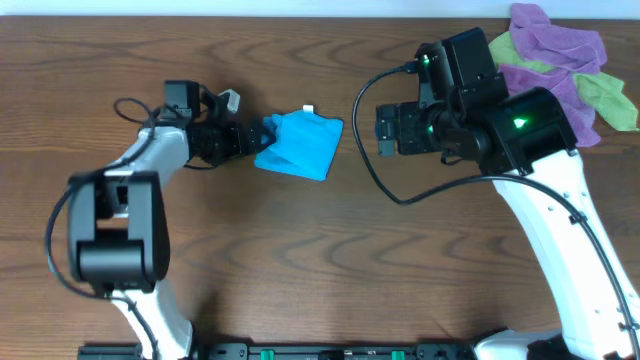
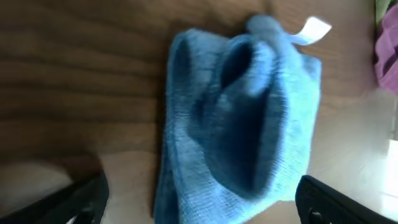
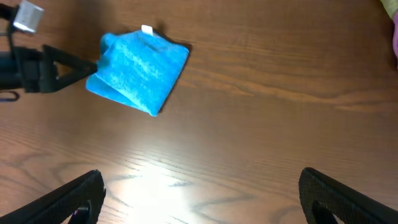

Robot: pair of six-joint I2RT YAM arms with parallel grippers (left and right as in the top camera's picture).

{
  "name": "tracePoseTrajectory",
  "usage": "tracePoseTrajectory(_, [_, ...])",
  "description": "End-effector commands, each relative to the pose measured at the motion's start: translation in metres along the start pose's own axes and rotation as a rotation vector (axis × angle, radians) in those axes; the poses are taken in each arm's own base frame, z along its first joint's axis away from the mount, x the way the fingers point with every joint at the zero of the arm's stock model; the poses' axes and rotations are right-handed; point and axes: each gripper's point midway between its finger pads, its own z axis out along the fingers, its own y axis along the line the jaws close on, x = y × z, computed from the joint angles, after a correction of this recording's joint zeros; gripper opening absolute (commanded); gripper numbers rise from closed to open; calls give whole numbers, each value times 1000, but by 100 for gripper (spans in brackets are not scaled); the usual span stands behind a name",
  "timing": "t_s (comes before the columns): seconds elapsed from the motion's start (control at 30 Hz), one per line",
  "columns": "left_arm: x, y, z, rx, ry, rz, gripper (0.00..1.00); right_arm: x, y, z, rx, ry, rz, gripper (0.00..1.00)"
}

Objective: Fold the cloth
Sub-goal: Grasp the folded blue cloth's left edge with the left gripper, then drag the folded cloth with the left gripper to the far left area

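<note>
The sky-blue cloth lies folded into a small bundle on the wooden table, its white tag at the far edge. My left gripper is at the cloth's left edge with its jaws open. In the left wrist view the cloth bulges up loosely, and its near edge lies between my spread fingers without being pinched. My right gripper hovers open to the right of the cloth, apart from it. In the right wrist view its fingers stand wide over bare wood, with the cloth farther off.
A heap of purple cloths and lime-green cloths lies at the table's back right corner, behind my right arm. A purple edge shows at the right of the left wrist view.
</note>
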Motion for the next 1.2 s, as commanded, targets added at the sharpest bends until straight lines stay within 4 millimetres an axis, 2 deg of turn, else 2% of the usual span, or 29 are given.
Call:
tracePoseTrajectory(0.0, [13, 7, 16, 49, 48, -108, 97, 1, -4, -3, 12, -4, -18, 99])
tracePoseTrajectory(0.17, [16, 9, 33, 138, 69, -186, 96, 5, -5, -3, 17, 11, -19, 99])
tracePoseTrajectory(0.27, [25, 9, 42, 208, 111, -237, 96, 6, -5, -3, 18, 17, -19, 99])
tracePoseTrajectory(0.43, [37, 16, 52, 230, 156, -300, 96, 6, -5, -3, 18, 15, -23, 99])
tracePoseTrajectory(0.53, [44, 20, 57, 222, 177, -332, 100, 4, -5, -3, 16, 9, -25, 99])
tracePoseTrajectory(0.67, [47, 23, 59, 216, 186, -344, 82, 3, -5, -3, 15, 4, -26, 99])
tracePoseTrajectory(0.73, [47, 23, 59, 215, 186, -343, 64, 2, -4, -3, 14, 1, -27, 99])
tracePoseTrajectory(0.83, [47, 27, 61, 184, 181, -340, 60, 1, -4, -3, 13, -3, -27, 99])
tracePoseTrajectory(0.87, [47, 28, 62, 178, 180, -338, 53, 1, -4, -3, 13, -3, -27, 99])
tracePoseTrajectory(0.93, [48, 28, 64, 161, 181, -330, 26, 1, -4, -3, 13, -3, -27, 99])
tracePoseTrajectory(0.97, [49, 28, 65, 155, 182, -326, 17, 1, -4, -3, 13, -3, -27, 99])
tracePoseTrajectory(1.03, [50, 28, 68, 145, 182, -317, 6, 1, -4, -3, 13, -2, -26, 99])
tracePoseTrajectory(1.17, [44, 27, 66, 150, 169, -296, 5, 3, -4, -3, 14, 3, -26, 99])
